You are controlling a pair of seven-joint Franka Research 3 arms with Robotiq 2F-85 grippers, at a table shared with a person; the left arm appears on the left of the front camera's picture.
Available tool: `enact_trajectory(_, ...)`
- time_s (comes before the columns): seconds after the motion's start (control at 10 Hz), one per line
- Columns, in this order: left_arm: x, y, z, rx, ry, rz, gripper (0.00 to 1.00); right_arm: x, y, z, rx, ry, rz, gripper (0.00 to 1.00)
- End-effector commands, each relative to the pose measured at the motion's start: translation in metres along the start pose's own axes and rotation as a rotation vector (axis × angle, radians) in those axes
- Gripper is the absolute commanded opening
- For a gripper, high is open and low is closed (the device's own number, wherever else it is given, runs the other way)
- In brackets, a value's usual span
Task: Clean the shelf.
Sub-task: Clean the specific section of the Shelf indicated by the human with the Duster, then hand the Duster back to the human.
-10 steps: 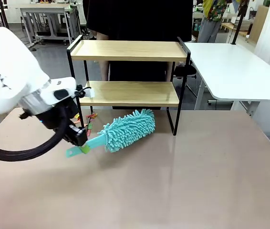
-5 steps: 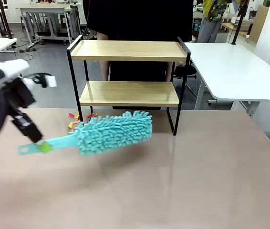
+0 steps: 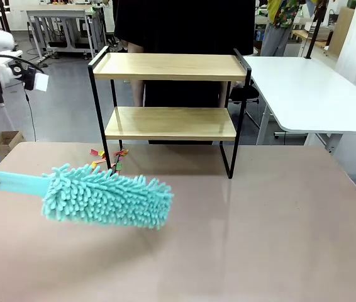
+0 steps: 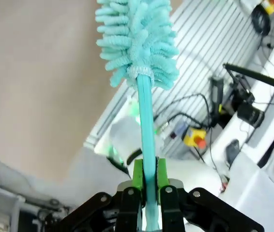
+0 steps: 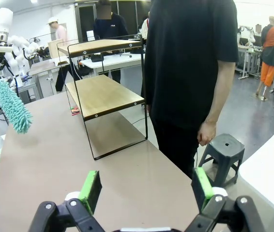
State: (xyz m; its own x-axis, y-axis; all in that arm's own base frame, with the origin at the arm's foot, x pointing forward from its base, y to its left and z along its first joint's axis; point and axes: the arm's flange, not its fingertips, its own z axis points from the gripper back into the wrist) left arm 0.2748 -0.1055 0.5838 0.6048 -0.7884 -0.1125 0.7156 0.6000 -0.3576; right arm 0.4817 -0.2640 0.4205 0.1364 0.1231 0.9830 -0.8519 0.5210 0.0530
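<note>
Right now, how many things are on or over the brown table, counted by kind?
Shelf: 1
Teal fluffy duster: 1, held in the left hand
Little heap of colourful paper bits by the shelf's leg: 1
Total: 3

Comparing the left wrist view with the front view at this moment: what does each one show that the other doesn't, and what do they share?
Left wrist only: cables and gear off the table's edge.

Front only: the shelf with bare boards, coloured scraps at its left leg, and a person in black behind it.

Both: the left gripper holding the teal duster over the tan table.
</note>
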Motion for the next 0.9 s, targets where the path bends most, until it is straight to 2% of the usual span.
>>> enact_trajectory(0.0,0.008,-0.002,0.018,0.023,0.113,0.06,0.13,0.003,0.001,0.0,-0.001,-0.002,0.006,1.0)
enact_trajectory(0.2,0.013,0.001,0.017,0.064,0.175,0.09,0.13,0.003,0.001,0.0,-0.001,-0.002,0.006,1.0)
enact_trajectory(0.3,0.011,-0.004,0.009,0.018,0.107,0.053,0.13,0.003,0.001,0.0,-0.001,-0.002,0.006,1.0)
enact_trajectory(0.8,0.011,-0.004,0.009,0.018,0.107,0.053,0.13,0.003,0.001,0.0,-0.001,-0.002,0.006,1.0)
